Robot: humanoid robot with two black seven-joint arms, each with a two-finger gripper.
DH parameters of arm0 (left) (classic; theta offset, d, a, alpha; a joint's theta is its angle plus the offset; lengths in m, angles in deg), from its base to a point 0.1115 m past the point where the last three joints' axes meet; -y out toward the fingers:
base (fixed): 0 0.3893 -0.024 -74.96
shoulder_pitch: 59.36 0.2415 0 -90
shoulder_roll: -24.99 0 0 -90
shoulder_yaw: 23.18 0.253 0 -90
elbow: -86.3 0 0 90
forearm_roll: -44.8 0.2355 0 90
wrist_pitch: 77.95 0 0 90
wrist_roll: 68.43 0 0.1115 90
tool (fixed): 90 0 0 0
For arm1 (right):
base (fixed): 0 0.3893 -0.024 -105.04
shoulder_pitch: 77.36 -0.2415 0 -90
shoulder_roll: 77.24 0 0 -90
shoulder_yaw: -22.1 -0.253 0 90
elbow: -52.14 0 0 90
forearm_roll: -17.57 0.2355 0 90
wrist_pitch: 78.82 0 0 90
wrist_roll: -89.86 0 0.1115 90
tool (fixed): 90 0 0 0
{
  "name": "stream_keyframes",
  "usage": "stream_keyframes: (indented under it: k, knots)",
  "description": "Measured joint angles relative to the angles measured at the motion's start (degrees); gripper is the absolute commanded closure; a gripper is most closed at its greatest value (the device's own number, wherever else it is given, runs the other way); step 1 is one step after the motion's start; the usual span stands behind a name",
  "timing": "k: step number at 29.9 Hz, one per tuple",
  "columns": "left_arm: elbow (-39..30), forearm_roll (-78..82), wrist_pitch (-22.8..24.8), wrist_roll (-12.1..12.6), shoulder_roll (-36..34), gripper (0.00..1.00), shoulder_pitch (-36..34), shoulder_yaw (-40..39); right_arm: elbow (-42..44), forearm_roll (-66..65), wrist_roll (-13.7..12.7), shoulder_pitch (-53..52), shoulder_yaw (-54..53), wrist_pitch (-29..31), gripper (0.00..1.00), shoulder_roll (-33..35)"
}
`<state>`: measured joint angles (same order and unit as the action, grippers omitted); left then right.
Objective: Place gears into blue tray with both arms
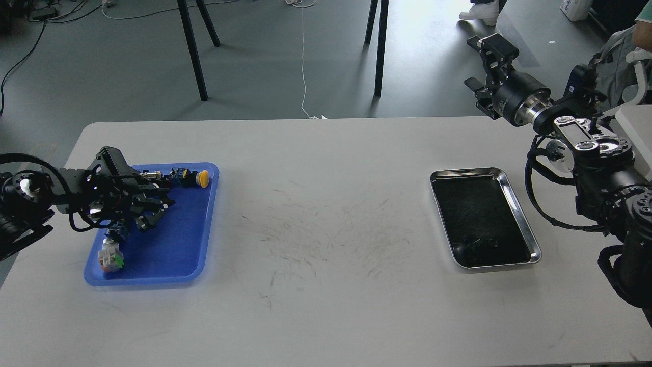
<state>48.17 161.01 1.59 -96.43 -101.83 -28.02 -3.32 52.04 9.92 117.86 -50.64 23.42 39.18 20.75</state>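
Steel tray (514, 201) empty, well below right pincer (481, 63).

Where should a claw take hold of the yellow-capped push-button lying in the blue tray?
Probably across its dark middle body, coming straight down from above. The yellow-capped push-button lies on its side along the far rim of the blue tray, cap pointing right. The cap looks rounded and likely slippery, while the rim crowds an approach from the far side, so the jaws should close front to back.
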Motion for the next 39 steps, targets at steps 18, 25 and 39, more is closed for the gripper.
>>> stream_keyframes:
  k: [18, 25, 39]
  knots:
    - [-0.09, -0.28, 0.17, 0.00, 0.08, 0.65, 0.23, -0.41, 0.02, -0.09, 0.00, -0.01, 0.00, 0.00, 0.03, 0.01]
    - [-0.48, -2.44, 0.36, 0.00, 0.12, 0.46, -0.53, -0.90, 0.02, -0.09, 0.00, -0.01, 0.20, 0.00, 0.03, 0.11]
    - [-1.58, -18.46, 3.30, 0.00, -0.02, 0.41, -7.35, -1.04, 0.01, -0.09, 0.00, 0.47, 0.77, 0.00, 0.03, 0.30]
